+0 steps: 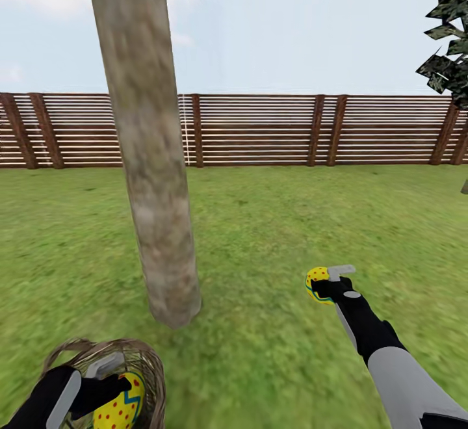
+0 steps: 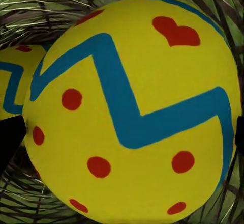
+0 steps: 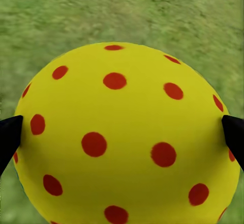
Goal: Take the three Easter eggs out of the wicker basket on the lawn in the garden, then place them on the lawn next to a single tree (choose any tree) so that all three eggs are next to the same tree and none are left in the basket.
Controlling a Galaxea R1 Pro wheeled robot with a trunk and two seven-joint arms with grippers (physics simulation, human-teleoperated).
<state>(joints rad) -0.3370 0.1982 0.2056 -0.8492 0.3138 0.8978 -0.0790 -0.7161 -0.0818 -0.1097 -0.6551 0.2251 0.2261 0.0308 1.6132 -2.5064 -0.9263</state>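
In the head view, the tree [image 1: 146, 156] stands with its pale mottled trunk on the lawn [image 1: 273, 234], and a wooden fence [image 1: 260, 130] runs behind it. At the lower left, near the foot of the trunk, sits the wicker basket [image 1: 146, 357], and the left gripper [image 1: 114, 380] reaches into it, closed around a yellow egg [image 1: 120, 406] with red dots and a blue zigzag. On the right side, the right gripper [image 1: 325, 283] is stretched forward above the grass, to the right of the trunk, and it holds a second egg [image 1: 315, 283]. In the left wrist view, the held egg [image 2: 132, 112] sits between the two dark fingertips [image 2: 10, 137], which touch its sides; a third egg [image 2: 15, 84] lies just beside it inside the woven wall [image 2: 51, 0]. In the right wrist view, the dotted egg [image 3: 124, 137] is gripped between the black fingertips [image 3: 10, 135], with grass [image 3: 122, 10] behind it
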